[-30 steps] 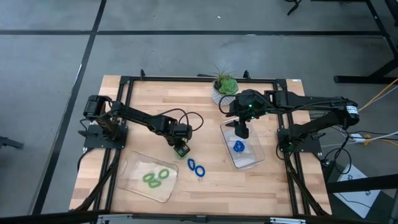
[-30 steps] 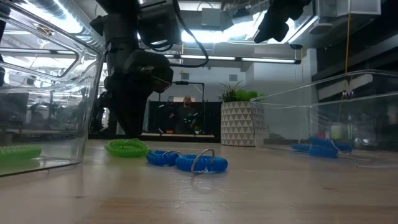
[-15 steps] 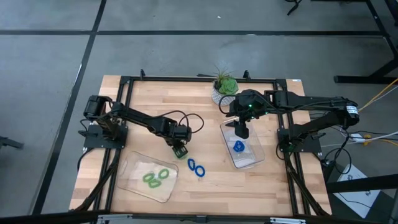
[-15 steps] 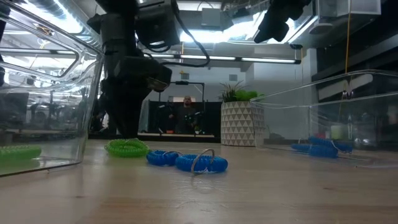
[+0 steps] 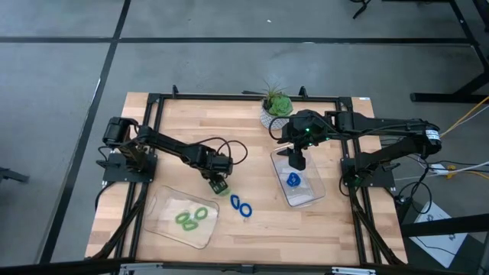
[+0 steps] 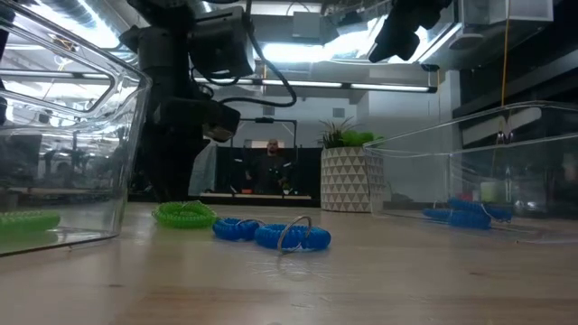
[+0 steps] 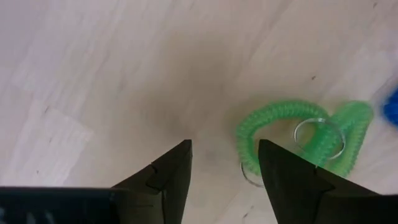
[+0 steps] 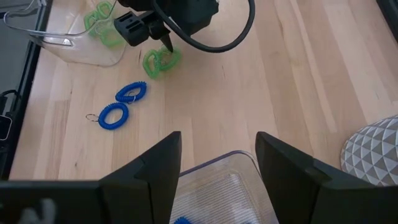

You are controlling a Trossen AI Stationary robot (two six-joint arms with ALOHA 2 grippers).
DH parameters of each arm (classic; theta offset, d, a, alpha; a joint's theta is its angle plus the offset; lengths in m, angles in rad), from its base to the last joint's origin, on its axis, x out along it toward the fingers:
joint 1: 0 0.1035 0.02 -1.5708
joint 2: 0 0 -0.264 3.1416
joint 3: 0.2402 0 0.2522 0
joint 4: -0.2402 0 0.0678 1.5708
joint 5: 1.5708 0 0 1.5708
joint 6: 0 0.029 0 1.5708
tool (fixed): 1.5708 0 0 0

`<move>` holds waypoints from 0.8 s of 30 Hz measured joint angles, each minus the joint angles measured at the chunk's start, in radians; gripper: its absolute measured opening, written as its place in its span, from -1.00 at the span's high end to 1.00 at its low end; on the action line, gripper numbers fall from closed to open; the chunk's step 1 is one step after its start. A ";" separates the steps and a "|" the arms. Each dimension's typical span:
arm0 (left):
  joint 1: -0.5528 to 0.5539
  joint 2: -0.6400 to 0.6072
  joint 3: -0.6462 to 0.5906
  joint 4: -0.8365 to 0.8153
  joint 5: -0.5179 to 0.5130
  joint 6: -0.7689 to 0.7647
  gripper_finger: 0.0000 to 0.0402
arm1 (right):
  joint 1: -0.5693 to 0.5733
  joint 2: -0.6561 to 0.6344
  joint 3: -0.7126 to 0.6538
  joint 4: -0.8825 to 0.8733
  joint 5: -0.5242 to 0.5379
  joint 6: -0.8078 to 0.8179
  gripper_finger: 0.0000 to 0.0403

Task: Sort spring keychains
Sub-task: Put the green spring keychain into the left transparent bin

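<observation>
Green keychain [image 7: 292,134] lies on the surface, seemingly untouched beneath the released left pincer [image 7: 225,163]; right pincer [image 8: 217,163] released.

Green spring keychains [image 5: 192,217]: four; blue spring keychains [image 5: 241,205]: three; clear trays [image 5: 162,200]: two; potted plant [image 5: 276,108]: one

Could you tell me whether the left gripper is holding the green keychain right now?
No. In the left wrist view the left gripper is open, and the green keychain lies on the wooden table beside one finger.
</observation>
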 joint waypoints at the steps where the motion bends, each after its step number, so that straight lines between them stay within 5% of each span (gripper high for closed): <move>1: 0.000 0.000 0.000 0.005 -0.009 -0.002 0.10 | 0.000 0.000 0.000 0.000 0.000 0.000 -0.02; 24: -0.053 0.086 0.006 0.049 -0.092 0.025 0.14 | 0.000 0.000 0.000 0.015 0.001 0.000 -0.02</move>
